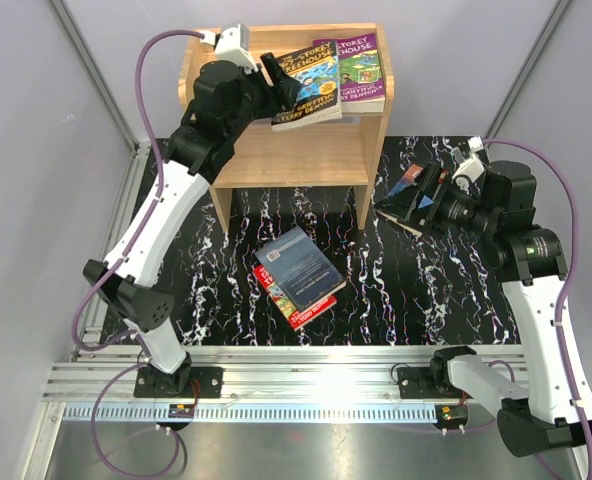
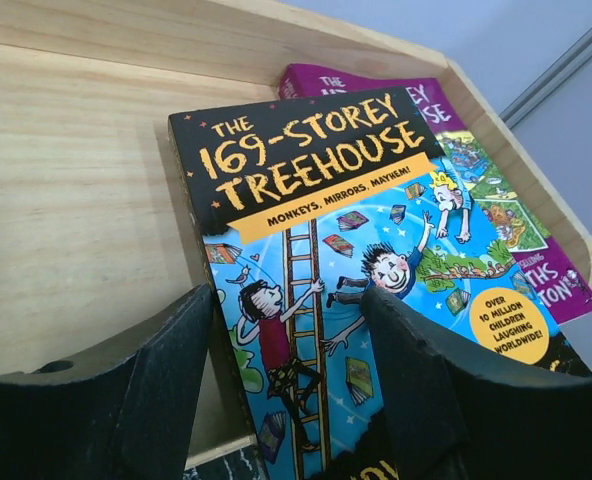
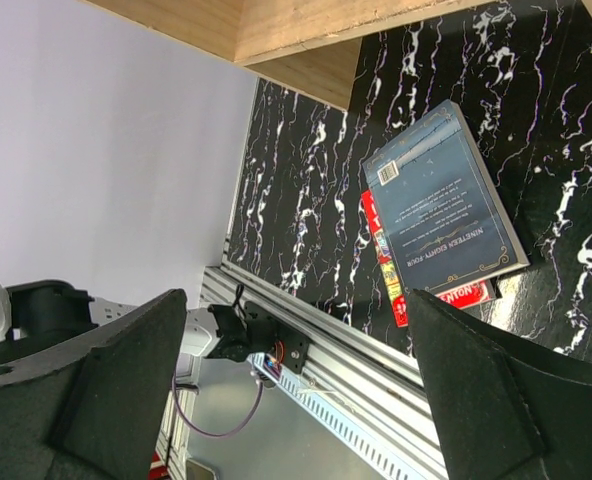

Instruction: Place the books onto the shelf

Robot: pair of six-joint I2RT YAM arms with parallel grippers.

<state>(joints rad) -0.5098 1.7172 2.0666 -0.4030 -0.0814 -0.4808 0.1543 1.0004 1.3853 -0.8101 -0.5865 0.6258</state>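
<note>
On the top tier of the wooden shelf (image 1: 296,160) we find two paperbacks lying flat: a purple paperback (image 1: 361,68) near the right rim, and a blue-and-black paperback (image 1: 311,85) overlapping its left side, with its near end jutting past the front edge. That cover reads "The 169-Storey Treehouse", "Monkeys, Mirrors, Mayhem!" and "Over 10 million children laughing worldwide!". The left gripper (image 1: 281,82) hovers at that near end with its fingers apart, clamped on nothing; bare wood lies open to its left. Down on the black marbled table (image 1: 426,290), well apart from the shelf's front, a grey-blue book (image 1: 298,265) titled "Nineteen Eighty Four" rests on a red book (image 1: 306,310). The right gripper (image 1: 416,200) hangs to the right of the shelf, jaws spread wide, holding nothing.
</note>
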